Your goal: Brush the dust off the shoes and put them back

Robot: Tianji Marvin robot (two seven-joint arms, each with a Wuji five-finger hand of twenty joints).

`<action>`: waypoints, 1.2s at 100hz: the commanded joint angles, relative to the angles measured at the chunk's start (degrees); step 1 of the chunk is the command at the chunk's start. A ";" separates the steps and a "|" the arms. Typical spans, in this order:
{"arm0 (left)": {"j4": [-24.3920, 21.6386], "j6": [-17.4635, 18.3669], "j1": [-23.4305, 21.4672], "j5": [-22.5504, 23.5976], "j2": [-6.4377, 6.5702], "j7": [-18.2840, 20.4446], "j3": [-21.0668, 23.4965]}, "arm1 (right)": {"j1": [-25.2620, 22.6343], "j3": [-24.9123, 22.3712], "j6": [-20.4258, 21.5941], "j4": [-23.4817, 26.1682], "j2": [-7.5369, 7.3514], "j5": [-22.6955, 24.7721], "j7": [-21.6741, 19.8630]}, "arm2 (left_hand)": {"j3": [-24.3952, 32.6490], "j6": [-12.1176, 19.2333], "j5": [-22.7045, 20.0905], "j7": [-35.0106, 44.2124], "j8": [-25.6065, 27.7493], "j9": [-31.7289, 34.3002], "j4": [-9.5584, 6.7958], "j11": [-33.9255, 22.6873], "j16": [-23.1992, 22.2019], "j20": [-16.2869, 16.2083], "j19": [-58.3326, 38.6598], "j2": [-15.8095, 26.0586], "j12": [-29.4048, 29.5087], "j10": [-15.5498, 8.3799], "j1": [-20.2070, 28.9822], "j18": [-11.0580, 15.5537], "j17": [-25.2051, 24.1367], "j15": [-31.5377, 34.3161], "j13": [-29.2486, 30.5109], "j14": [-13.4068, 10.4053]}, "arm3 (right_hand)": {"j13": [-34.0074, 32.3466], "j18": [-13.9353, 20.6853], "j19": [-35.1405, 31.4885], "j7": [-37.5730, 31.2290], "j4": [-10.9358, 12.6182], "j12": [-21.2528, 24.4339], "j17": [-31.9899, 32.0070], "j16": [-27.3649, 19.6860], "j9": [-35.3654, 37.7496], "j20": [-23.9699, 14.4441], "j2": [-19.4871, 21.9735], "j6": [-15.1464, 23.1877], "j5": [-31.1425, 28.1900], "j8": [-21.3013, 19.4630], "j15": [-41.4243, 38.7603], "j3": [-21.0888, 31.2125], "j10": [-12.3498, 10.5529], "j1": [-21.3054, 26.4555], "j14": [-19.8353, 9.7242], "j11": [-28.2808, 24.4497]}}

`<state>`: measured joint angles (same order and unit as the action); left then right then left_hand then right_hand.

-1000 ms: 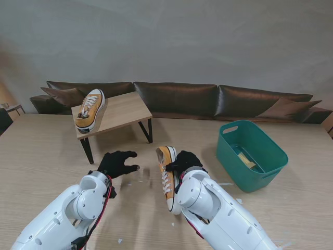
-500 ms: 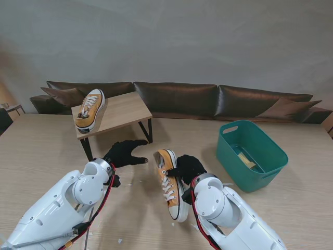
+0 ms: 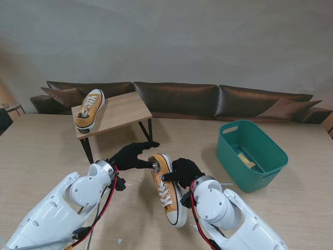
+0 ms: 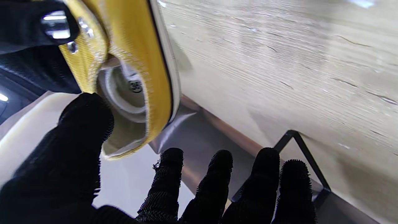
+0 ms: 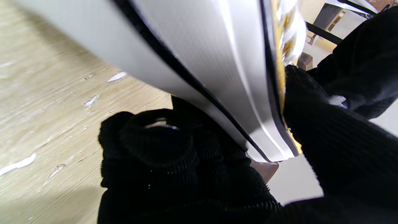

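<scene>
Stand view, left to right: a second shoe [image 3: 89,110] lies on a small bench [image 3: 120,110]; the left hand [image 3: 131,155], fingers spread, touches the heel of the shoe [image 3: 166,186] that the right hand [image 3: 183,172] clutches above the table [image 3: 47,151]. A handover seems underway; next, the left hand must close. The left wrist view shows its thumb [image 4: 84,124] at the heel opening.

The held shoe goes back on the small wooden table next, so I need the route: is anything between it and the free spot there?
Nothing visible blocks it. The shoe sits in the right hand; the small table lies farther left, with the other shoe on its left end.
</scene>
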<state>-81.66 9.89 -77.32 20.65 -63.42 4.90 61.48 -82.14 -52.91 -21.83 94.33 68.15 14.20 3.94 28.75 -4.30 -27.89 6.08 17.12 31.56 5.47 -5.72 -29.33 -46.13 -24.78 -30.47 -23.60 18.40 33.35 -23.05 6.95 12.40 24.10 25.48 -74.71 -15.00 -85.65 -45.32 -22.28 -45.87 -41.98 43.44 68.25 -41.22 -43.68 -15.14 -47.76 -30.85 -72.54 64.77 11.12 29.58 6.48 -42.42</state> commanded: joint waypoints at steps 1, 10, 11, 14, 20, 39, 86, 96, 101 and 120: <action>-1.06 -0.39 -0.38 1.10 -0.48 0.66 -0.06 | -0.32 0.12 0.51 0.46 0.32 -0.48 -0.90 | 2.92 1.81 -0.89 0.60 0.25 0.10 1.56 0.24 0.04 -1.77 2.33 -1.11 0.06 -0.34 -1.77 -1.06 1.46 -0.14 -0.44 -0.36 | -0.48 -1.18 -1.82 -19.45 3.04 -1.86 -17.13 -0.22 2.91 -1.25 3.49 10.77 -5.85 -5.76 -0.23 11.50 -1.97 10.48 -2.18 -5.16; -0.90 -0.81 -0.30 0.93 -0.68 0.12 -0.37 | -0.75 0.02 0.88 0.63 0.33 -0.82 -0.78 | 4.46 1.68 -3.05 1.85 1.14 2.47 1.06 -0.38 -1.20 -4.41 0.57 0.67 -0.41 -0.07 1.05 -1.94 3.99 1.89 2.24 0.50 | -0.46 -1.27 -1.80 -19.44 3.04 -1.82 -17.10 -0.22 2.92 -1.34 3.55 10.70 -5.86 -5.82 -0.23 11.44 -1.94 10.47 -1.89 -5.21; -0.82 -0.90 -0.26 0.80 -0.75 -0.04 -0.45 | -0.81 -0.01 0.92 0.68 0.33 -0.85 -0.77 | 4.76 1.52 -3.52 2.11 1.32 2.94 0.90 -0.51 -1.41 -4.80 0.18 0.85 -0.52 -0.03 1.89 -2.09 4.35 2.23 2.71 0.66 | -0.46 -1.27 -1.79 -19.44 3.06 -1.81 -17.10 -0.22 2.91 -1.35 3.54 10.67 -5.86 -5.83 -0.22 11.47 -1.93 10.53 -1.95 -5.21; -0.48 -0.99 -0.08 0.24 -1.00 -0.66 -0.73 | -0.99 -0.08 1.05 0.83 0.31 -0.92 -0.77 | 5.11 1.18 -4.95 2.89 1.97 4.31 0.64 -0.85 -2.15 -6.19 -1.42 1.27 -1.00 -0.04 4.18 -2.39 5.23 3.29 3.97 0.85 | -0.47 -1.27 -1.79 -19.44 3.05 -1.80 -17.10 -0.23 2.92 -1.36 3.54 10.65 -5.86 -5.83 -0.22 11.43 -1.92 10.50 -2.06 -5.22; 0.21 -0.86 0.33 -1.00 -1.38 -1.41 -1.28 | -1.26 -0.22 1.26 1.15 0.19 -1.00 -1.00 | 6.34 -0.84 -9.40 4.85 3.51 8.14 -0.03 -1.84 -4.17 -8.81 -9.44 1.45 -2.45 0.40 11.50 -2.38 7.42 6.79 8.06 1.18 | -0.48 -1.27 -1.77 -19.44 3.04 -1.78 -17.10 -0.23 2.93 -1.39 3.58 10.62 -5.87 -5.86 -0.20 11.40 -2.00 10.44 -2.06 -5.24; 2.73 2.19 1.65 1.11 -2.14 -5.62 -3.13 | -1.67 -0.49 1.06 1.75 0.22 -1.76 -1.12 | 12.14 -4.72 -20.12 10.80 8.80 19.05 1.45 -5.42 -6.19 3.50 -36.97 -3.49 -5.68 -1.11 19.97 -0.95 12.69 16.41 19.45 -1.55 | -0.45 -1.35 -1.73 -19.40 3.08 -1.69 -16.98 -0.20 2.89 -1.51 3.62 10.42 -5.81 -5.88 -0.25 11.37 -1.83 10.54 -1.46 -5.25; 4.31 3.33 2.78 -3.89 -4.23 -9.16 -7.58 | 0.39 1.53 -0.97 -0.42 1.38 -2.52 0.73 | 6.87 -3.70 -30.25 34.94 7.79 38.86 3.04 -7.98 -7.50 8.61 -57.05 -9.20 -17.79 -3.52 26.48 -2.83 30.43 28.68 39.18 -5.10 | -0.43 -1.41 -1.87 -19.41 3.09 -1.62 -16.85 -0.21 2.89 -1.67 3.70 10.27 -5.79 -5.88 -0.22 11.31 -1.77 10.58 -1.65 -5.35; 5.90 2.96 3.51 -4.01 -4.94 -10.98 -8.67 | 0.66 1.59 -1.24 -1.04 1.73 -3.14 1.38 | 11.02 -6.27 -32.70 39.20 7.58 46.62 2.92 -10.19 -6.44 12.64 -60.02 -9.31 -16.76 -2.31 28.88 -3.17 40.18 31.96 47.59 -7.95 | -0.41 -1.43 -1.86 -19.38 3.09 -1.59 -16.81 -0.26 2.83 -1.68 3.81 10.25 -5.74 -5.87 -0.13 11.25 -1.78 10.59 -1.40 -5.35; 6.66 2.88 3.81 -3.44 -5.20 -12.16 -9.12 | 0.77 1.54 -1.37 -1.29 1.85 -3.44 1.59 | 14.07 -6.71 -33.68 40.20 6.49 48.25 3.53 -11.63 -6.75 14.90 -61.06 -11.01 -17.26 -2.16 28.93 -2.79 44.36 35.83 48.32 -9.35 | -0.38 -1.56 -1.80 -19.35 3.09 -1.58 -16.52 -0.31 2.68 -1.69 4.01 10.06 -5.62 -5.87 -0.02 11.09 -1.67 10.58 -1.25 -5.29; 7.56 1.92 3.51 -1.45 -5.80 -15.49 -9.18 | 0.78 0.89 -1.41 -2.13 2.38 -4.82 2.79 | 20.84 -8.34 -35.75 42.86 2.35 49.93 3.79 -16.95 -7.00 16.25 -63.48 -15.05 -21.73 -1.04 27.73 -1.63 51.14 49.88 48.81 -11.91 | 0.12 -5.80 2.75 -16.66 4.04 0.80 -7.38 -4.36 -2.10 -1.72 7.86 8.29 -1.56 -1.18 9.20 5.99 -0.36 8.79 4.76 -2.59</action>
<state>-73.86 12.55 -72.74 21.03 -68.36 -11.97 52.32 -81.80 -51.47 -23.59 91.36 69.72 9.86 6.75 44.29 -15.73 -55.83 37.44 17.93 74.00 10.44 -13.45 -36.30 -29.76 -84.23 -44.03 -40.77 17.81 58.46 -25.26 54.62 58.25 70.42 16.88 -74.13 -18.02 -85.09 -47.42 -22.30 -45.82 -41.21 41.48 67.53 -41.32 -44.37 -16.93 -47.84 -31.34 -67.98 64.87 13.25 31.60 9.58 -42.49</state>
